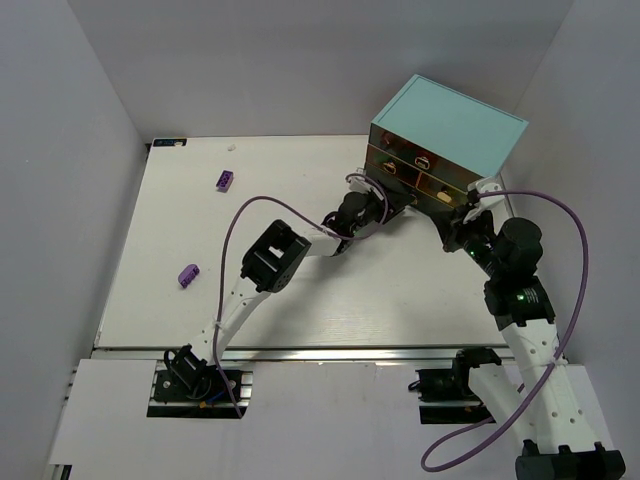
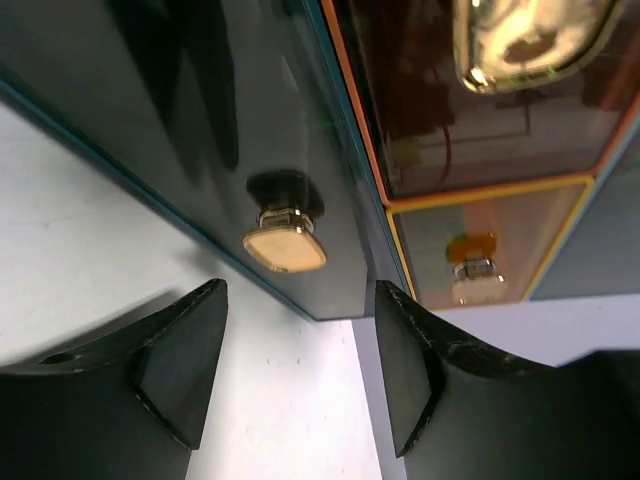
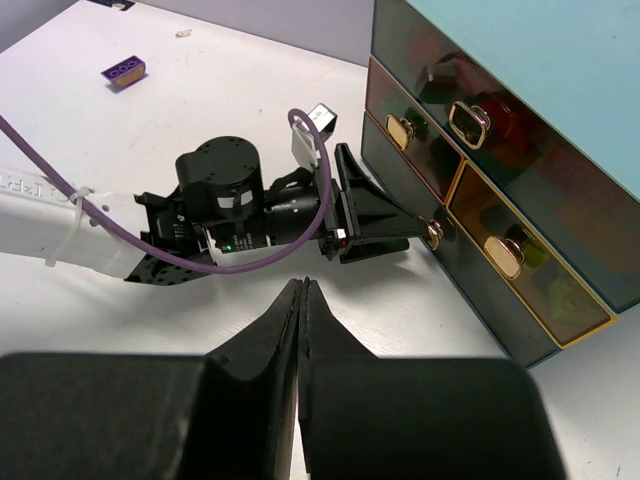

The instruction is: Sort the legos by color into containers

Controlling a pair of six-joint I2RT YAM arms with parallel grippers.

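My left gripper (image 2: 300, 292) stands open, one finger on each side of the tan knob (image 2: 285, 248) of the lowest left container (image 2: 200, 120), without touching it. The right wrist view shows the same left gripper (image 3: 400, 225) at that knob (image 3: 433, 233). The containers sit in a cabinet (image 1: 450, 125) with a light-blue top at the back right. My right gripper (image 3: 302, 288) is shut on nothing and hangs over the table in front of the cabinet (image 3: 560, 90). Two purple legos (image 1: 224, 181) (image 1: 188, 274) lie far off on the left of the table.
An amber container (image 2: 490, 240) with its own knob sits above the dark one, and another with a ring handle (image 2: 530, 35) is above it. The left arm's purple cable (image 3: 200, 262) loops across the left wrist. White walls close in the table.
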